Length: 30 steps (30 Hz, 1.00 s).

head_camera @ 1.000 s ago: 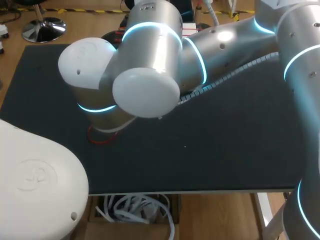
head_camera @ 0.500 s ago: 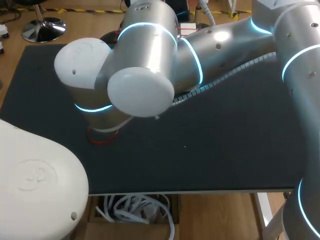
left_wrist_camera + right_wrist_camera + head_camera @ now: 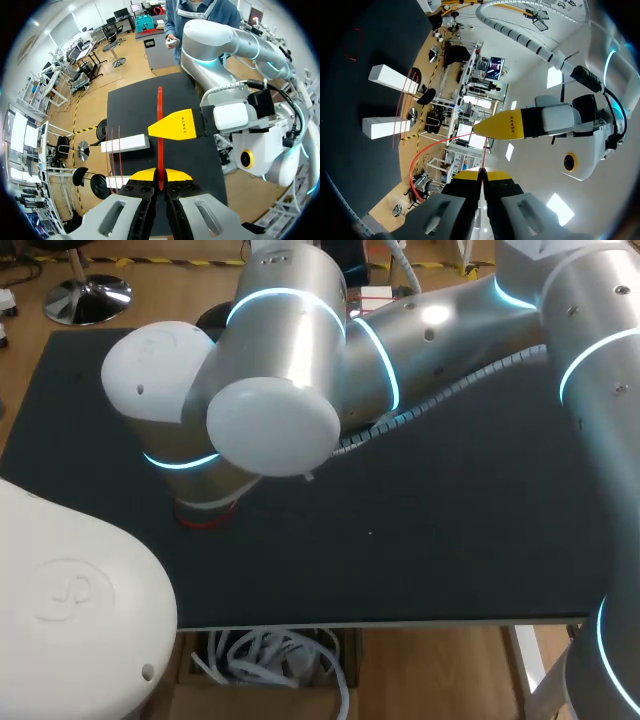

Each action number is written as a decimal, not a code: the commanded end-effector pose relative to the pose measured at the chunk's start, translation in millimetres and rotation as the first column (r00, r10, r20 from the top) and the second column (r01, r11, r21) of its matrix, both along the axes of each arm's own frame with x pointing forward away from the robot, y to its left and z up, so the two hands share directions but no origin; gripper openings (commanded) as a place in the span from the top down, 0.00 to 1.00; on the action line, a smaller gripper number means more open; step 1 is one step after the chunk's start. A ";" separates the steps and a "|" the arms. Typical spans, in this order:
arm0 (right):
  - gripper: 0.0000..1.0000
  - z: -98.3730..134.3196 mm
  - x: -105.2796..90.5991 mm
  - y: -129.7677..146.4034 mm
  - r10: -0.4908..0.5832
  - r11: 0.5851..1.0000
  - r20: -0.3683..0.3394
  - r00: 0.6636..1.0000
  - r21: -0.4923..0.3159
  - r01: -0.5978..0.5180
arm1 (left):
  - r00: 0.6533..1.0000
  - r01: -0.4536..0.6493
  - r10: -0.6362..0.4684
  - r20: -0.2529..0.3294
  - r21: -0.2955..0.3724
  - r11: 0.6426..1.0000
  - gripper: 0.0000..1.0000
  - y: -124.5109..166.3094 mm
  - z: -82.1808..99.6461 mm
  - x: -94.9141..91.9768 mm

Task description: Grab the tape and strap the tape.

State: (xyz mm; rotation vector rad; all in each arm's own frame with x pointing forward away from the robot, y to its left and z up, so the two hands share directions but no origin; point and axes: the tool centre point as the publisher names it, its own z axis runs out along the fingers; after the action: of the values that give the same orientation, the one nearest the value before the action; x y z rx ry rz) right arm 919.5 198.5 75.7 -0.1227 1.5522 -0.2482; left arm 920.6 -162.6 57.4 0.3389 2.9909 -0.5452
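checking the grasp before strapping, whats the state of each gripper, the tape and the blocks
left gripper, shut on the red tape
right gripper, shut on the red tape
red tape, pinched in both grippers, straight ahead of the left one
white blocks, lying flat, apart

The dark surface carries 2 white blocks side by side, one block and a second block, with thin red strands crossing both. A red loop lies on it too, partly hidden.
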 end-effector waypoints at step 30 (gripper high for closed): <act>1.00 3.3 4.2 22.5 0.020 1.000 -0.009 1.000 0.007 -0.020 | 1.000 0.000 0.000 -0.002 0.005 1.000 1.00 0.0 1.4 0.1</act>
State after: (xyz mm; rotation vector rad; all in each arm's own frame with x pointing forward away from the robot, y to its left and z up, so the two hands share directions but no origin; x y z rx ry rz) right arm 923.6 217.6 77.7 -0.1343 1.5572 -0.2204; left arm 920.7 -162.0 57.3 0.3381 2.9912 -0.5445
